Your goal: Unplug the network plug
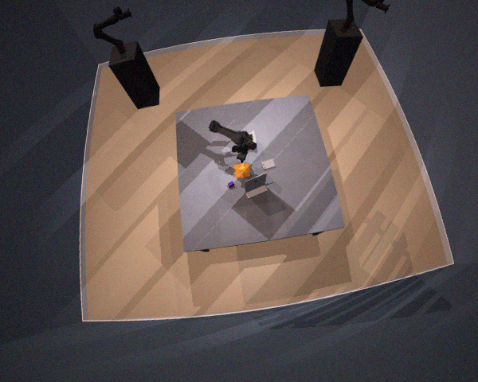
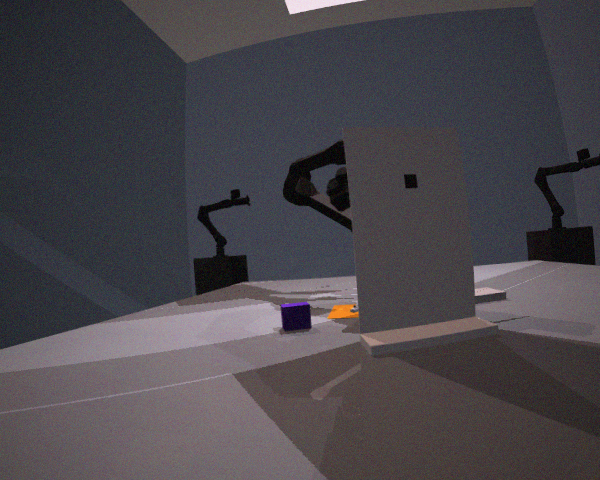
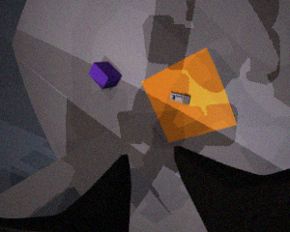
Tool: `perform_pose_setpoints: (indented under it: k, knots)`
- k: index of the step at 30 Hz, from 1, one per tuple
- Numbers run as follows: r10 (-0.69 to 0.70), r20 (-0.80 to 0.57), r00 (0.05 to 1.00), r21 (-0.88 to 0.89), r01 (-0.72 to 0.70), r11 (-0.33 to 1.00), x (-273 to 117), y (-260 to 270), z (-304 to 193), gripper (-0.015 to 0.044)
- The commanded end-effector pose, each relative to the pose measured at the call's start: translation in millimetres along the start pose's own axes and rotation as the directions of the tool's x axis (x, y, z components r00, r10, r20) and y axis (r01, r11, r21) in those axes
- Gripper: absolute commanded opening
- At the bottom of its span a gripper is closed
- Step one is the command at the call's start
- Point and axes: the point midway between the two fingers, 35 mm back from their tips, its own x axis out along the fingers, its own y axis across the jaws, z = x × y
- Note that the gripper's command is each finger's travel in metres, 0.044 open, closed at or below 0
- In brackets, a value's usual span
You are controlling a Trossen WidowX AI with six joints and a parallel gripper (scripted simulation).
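The network plug [image 1: 241, 169] [image 2: 353, 308] [image 3: 180, 98], small and grey, lies on the orange marked square [image 1: 246, 175] [image 2: 337, 313] [image 3: 160, 83], inside its edges in the wrist view. The upright grey panel [image 1: 260, 180] [image 2: 414, 248] stands beside the square, with a dark opening [image 2: 410, 180] through it. My gripper [image 1: 241, 161] [image 3: 151, 156] is partly open, with nothing between its fingertips. It hangs above the table, apart from the plug, which lies beyond the fingertips in the wrist view. The panel hides the gripper in the exterior view.
A purple block [image 1: 231, 184] [image 2: 295, 316] [image 3: 104, 74] stands on the table to one side of the square. A flat pale box [image 1: 268, 164] [image 2: 489, 295] lies on the other side. Two other arms stand on pedestals farther off.
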Motion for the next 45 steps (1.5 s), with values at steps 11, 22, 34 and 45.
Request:
perform_pose_setpoints:
  k: [11,22,34,45]
  knots:
    - [0.015,-0.039,0.999,0.001,-0.015,1.0,-36.6,26.8,0.1,0.0156]
    - [0.03,-0.055,0.998,-0.004,-0.03,1.0,-63.5,42.4,4.3,0.0156]
    - [0.03,-0.055,0.998,-0.004,-0.03,1.0,-64.0,42.6,4.4,0.0419]
    - [0.03,-0.055,0.998,-0.004,-0.03,1.0,-64.0,42.6,4.4,0.044]
